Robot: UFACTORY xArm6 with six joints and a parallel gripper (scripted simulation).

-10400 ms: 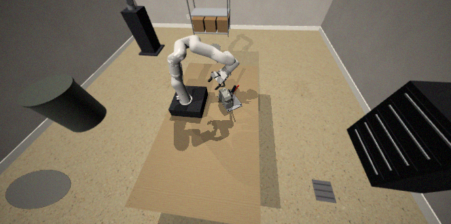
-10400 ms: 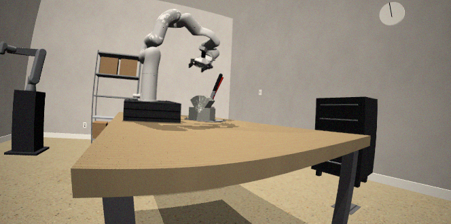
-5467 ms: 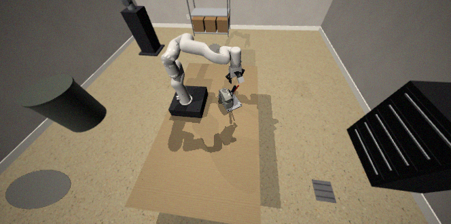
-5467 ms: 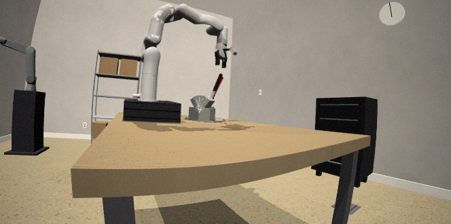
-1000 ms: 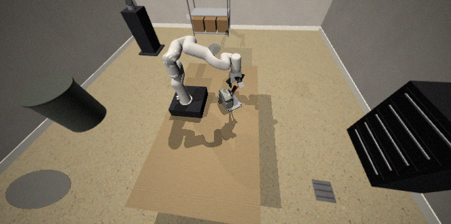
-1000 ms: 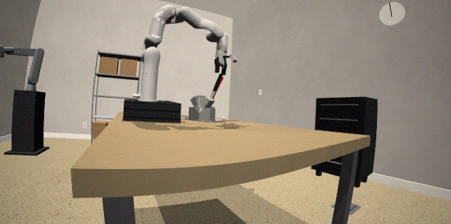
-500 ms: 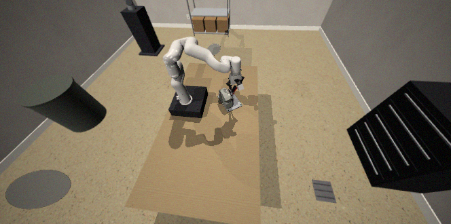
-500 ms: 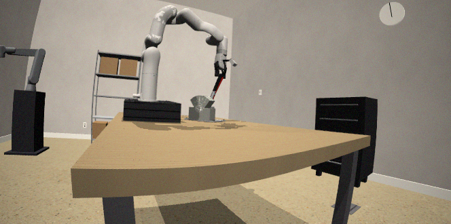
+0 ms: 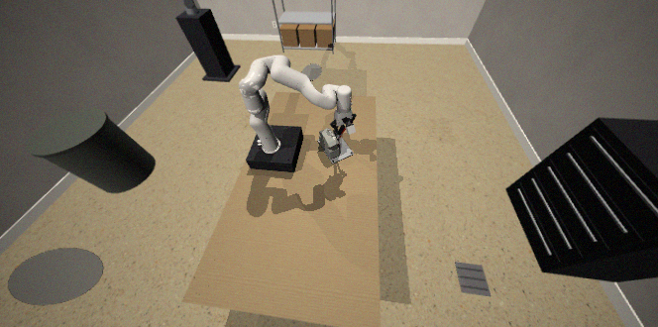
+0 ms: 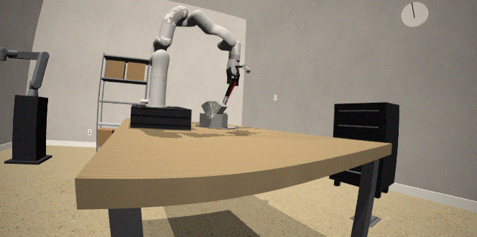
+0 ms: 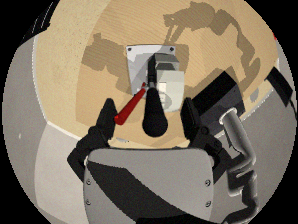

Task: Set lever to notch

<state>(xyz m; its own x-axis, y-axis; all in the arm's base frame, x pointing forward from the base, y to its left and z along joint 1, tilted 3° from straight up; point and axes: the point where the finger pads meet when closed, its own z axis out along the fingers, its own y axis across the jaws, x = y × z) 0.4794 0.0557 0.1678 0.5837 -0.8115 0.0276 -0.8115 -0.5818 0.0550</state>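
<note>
The lever unit (image 9: 329, 146) (image 10: 212, 113) (image 11: 137, 63) is a grey base with a notched sector, standing on the wooden table (image 9: 297, 254) (image 10: 215, 162) next to the arm's black pedestal. Its black handle (image 11: 154, 115) (image 10: 227, 97) leans up and to the right in the exterior view. The red bar (image 11: 131, 107) (image 10: 232, 90) (image 9: 340, 130) runs along the handle, splayed out from it. My gripper (image 11: 148, 105) (image 10: 233, 80) (image 9: 343, 125) is open at the handle's top end, one finger on each side of the handle and bar. The number plates are too small to read.
The arm's black pedestal (image 9: 275, 149) (image 10: 160, 116) stands just left of the lever unit. A metal shelf with cardboard boxes (image 9: 306, 35) (image 10: 124, 70) is at the back wall. A black cabinet (image 10: 364, 137) stands to the right, off the table.
</note>
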